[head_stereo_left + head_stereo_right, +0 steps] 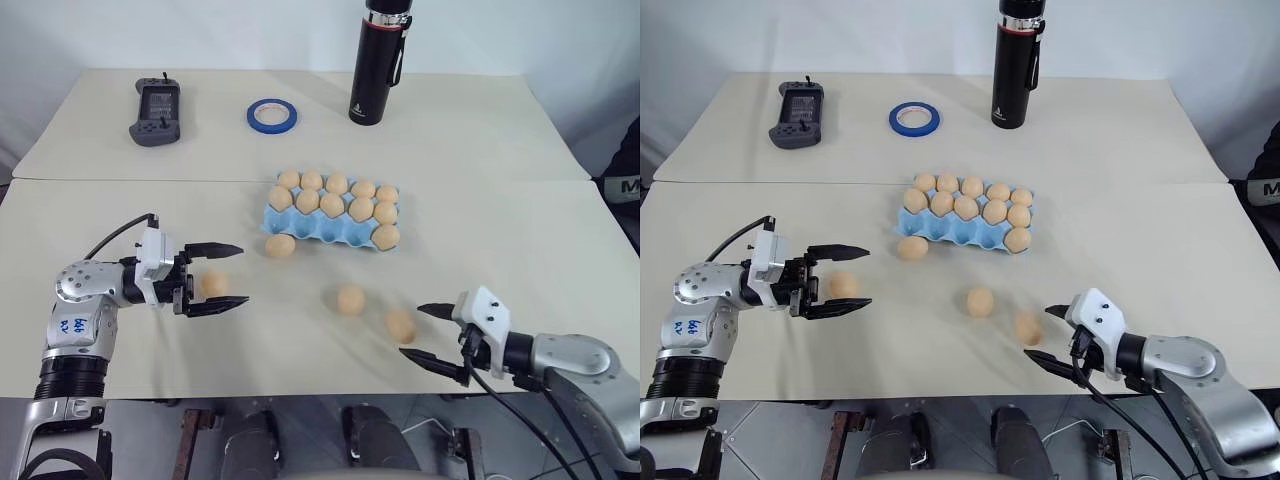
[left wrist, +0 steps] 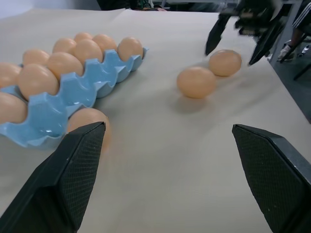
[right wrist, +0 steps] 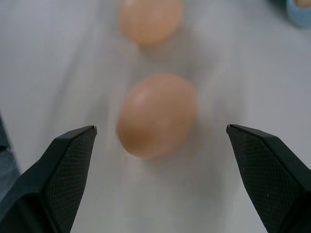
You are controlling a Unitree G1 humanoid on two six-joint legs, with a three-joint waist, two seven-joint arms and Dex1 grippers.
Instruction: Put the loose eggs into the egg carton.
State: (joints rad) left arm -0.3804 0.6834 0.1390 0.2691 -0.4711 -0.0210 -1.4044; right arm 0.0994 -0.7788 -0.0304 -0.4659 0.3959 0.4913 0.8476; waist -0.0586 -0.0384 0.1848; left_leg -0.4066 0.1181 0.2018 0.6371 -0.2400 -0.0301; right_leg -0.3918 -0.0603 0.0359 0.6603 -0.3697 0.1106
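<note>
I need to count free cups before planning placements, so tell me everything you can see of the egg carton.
The egg carton is a light-blue, lidless moulded tray, glossy like plastic, lying flat near the middle of the table. Its two far rows are full of tan eggs; the near row holds one egg at its right end, leaving four cups empty. One loose egg rests against its near left edge.

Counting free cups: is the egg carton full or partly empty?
Partly empty: the egg carton shows bare blue cups along its near row, one egg at that row's right end.

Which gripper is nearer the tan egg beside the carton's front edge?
Left. The left gripper sits open just left of that tan egg; the right gripper is far right.
</note>
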